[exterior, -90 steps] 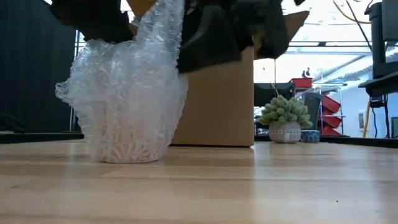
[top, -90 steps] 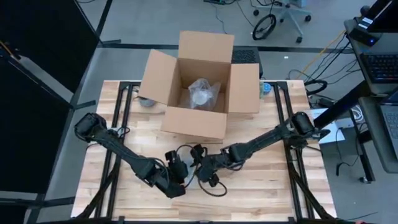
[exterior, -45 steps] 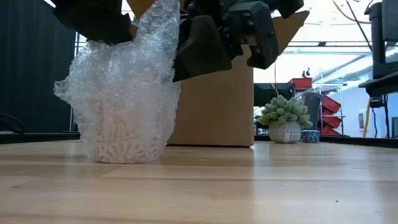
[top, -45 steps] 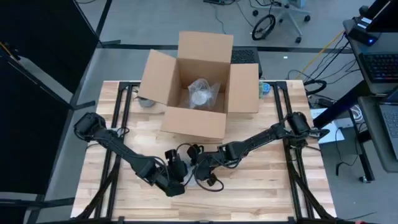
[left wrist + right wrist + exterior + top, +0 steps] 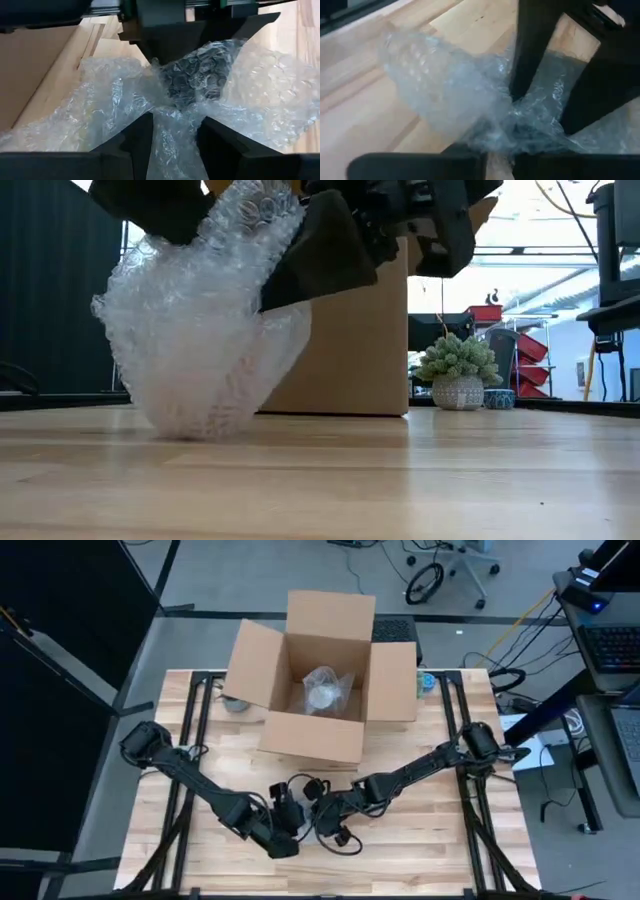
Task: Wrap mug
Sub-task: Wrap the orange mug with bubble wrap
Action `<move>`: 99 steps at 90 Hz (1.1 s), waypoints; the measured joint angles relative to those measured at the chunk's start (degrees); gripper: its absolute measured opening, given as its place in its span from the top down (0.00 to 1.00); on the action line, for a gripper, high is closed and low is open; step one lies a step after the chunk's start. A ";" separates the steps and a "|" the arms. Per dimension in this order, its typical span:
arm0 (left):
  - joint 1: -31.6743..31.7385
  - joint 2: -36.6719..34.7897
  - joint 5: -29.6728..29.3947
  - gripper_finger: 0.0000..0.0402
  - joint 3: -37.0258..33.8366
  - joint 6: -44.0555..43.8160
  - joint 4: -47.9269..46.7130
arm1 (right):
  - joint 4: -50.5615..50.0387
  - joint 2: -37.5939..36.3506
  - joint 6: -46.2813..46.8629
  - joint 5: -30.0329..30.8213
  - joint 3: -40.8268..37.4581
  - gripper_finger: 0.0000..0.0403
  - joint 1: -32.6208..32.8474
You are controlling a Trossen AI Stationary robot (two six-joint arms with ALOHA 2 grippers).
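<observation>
Bundle: a crumpled clear bubble-wrap sheet (image 5: pixel 205 330) stands on the pale wooden tabletop (image 5: pixel 400 480) near its front edge, well in front of the large brown cardboard box (image 5: pixel 318 690).
Mug: the small white-cream ceramic mug is not plainly visible; it is probably inside the bundle, under the plastic.
Left pincer: the left pincer (image 5: pixel 172 132) sits at the gathered top of the wrap, its two dark fingers narrow with a twist of plastic pinched between them.
Right pincer: the right pincer (image 5: pixel 318 812) meets the bundle from the other side, fingers likewise nipped onto the gathered plastic.
Change: compared with half a second ago, the bundle leans over and its base has narrowed to a point, and the right arm's dark body has swung lower across the top.
Meaning: the wrap looks to be tightening around the contents, so the wrapping seems near its close.
Box contents: another bubble-wrapped item (image 5: pixel 323 690) lies inside the open box.
</observation>
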 joint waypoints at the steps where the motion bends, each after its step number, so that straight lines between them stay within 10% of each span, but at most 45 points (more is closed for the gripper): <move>1: 0.00 0.00 -0.01 0.66 0.00 -0.01 0.00 | 0.00 -0.02 0.06 0.17 0.00 0.85 0.00; 23: 0.04 0.04 -0.45 0.66 -0.04 0.33 -0.07 | 0.46 0.00 -5.23 2.32 0.02 0.74 0.02; 41: 0.07 0.04 -0.42 0.66 -0.02 1.37 1.73 | 0.63 0.06 -7.73 2.81 0.02 0.96 0.10; 99: -1.37 -5.19 0.48 0.66 12.64 4.81 -6.67 | -22.43 -10.08 1.03 2.63 -0.11 1.00 2.39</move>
